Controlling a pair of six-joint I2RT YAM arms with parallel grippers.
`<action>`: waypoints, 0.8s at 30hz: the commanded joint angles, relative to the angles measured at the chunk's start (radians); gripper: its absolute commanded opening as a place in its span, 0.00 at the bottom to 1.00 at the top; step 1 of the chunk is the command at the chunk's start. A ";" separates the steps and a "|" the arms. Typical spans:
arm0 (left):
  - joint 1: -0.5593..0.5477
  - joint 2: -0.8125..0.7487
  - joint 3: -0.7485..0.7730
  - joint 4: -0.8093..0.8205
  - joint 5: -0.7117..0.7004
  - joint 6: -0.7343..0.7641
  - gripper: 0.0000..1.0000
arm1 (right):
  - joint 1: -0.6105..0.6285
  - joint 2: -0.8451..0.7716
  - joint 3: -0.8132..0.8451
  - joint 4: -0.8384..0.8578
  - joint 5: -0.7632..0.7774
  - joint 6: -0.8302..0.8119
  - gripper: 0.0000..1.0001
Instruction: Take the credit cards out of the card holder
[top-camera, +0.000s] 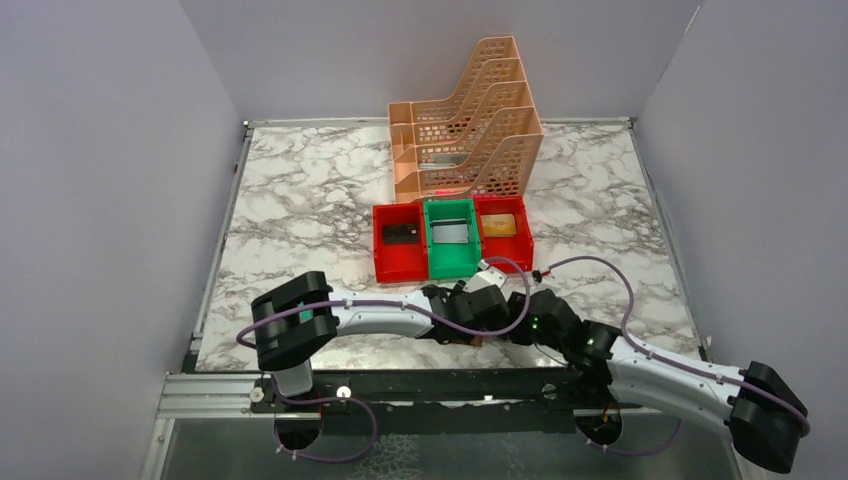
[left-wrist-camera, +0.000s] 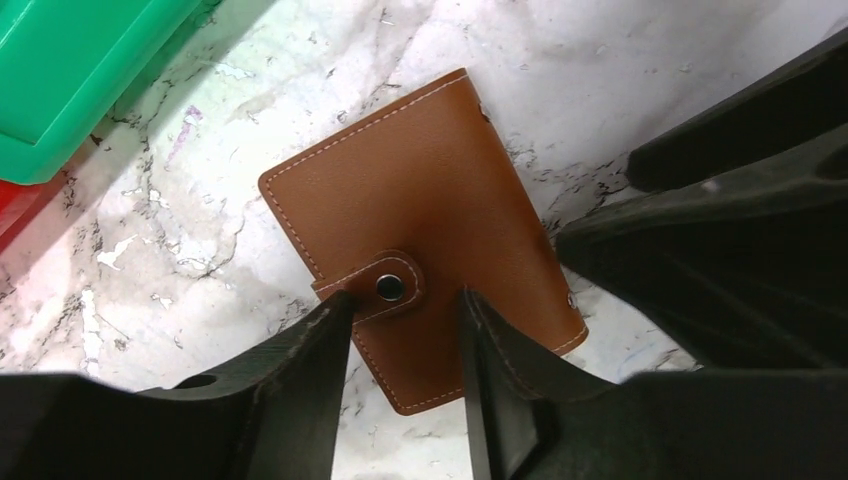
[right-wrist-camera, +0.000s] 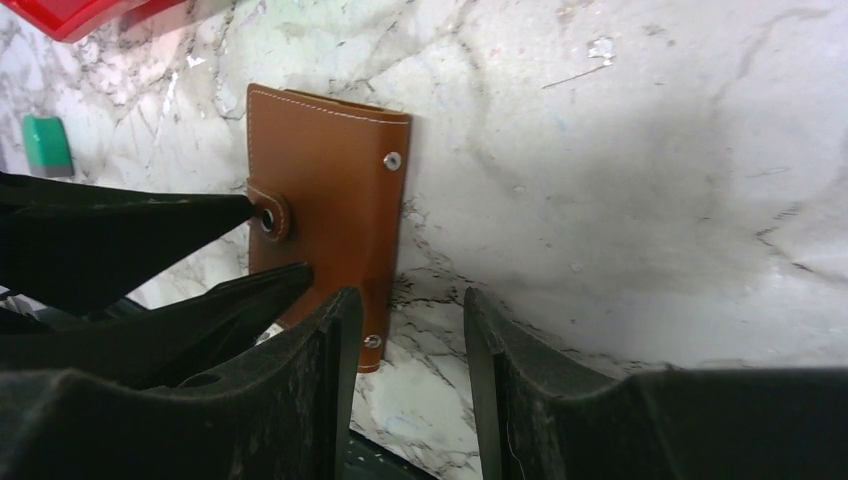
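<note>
**Item:** card holder (left-wrist-camera: 430, 200). Brown leather, closed, tab snapped down. It lies flat on the table near its front edge, just in front of the bins. In the top view it is almost wholly covered by the two wrists.

**Left gripper** (left-wrist-camera: 406, 296): low over the holder, jaws apart on either side of the snap tab, one fingertip at the tab's edge. Nothing is gripped.

**Right gripper** (right-wrist-camera: 410, 292): jaws apart with bare marble between them, one fingertip beside the holder's riveted edge. Nothing is held. Its black body crowds the holder from the side away from the left gripper.

**Around:**
- Green bin (top-camera: 452, 266) between two red bins (top-camera: 398, 270), in one row. The green bin's corner is near the holder. Each bin holds a flat object, too small to identify.
- Peach perforated rack (top-camera: 470, 120), tiered, behind the bins.
- Purple cables (top-camera: 600, 265) run along both arms.

**Surface:** table (top-camera: 300, 200), white marble pattern with grey veins.

**Room:** plain grey walls (top-camera: 100, 150) on three sides.
</note>
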 joint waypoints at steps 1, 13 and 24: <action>-0.008 0.064 -0.021 -0.034 -0.044 -0.002 0.42 | 0.004 0.036 -0.020 0.115 -0.063 0.047 0.48; -0.008 0.020 -0.086 0.003 -0.072 -0.010 0.21 | 0.004 0.195 -0.036 0.243 -0.013 0.163 0.54; -0.007 -0.010 -0.129 0.063 -0.086 -0.026 0.12 | 0.004 0.475 0.022 0.303 -0.014 0.075 0.18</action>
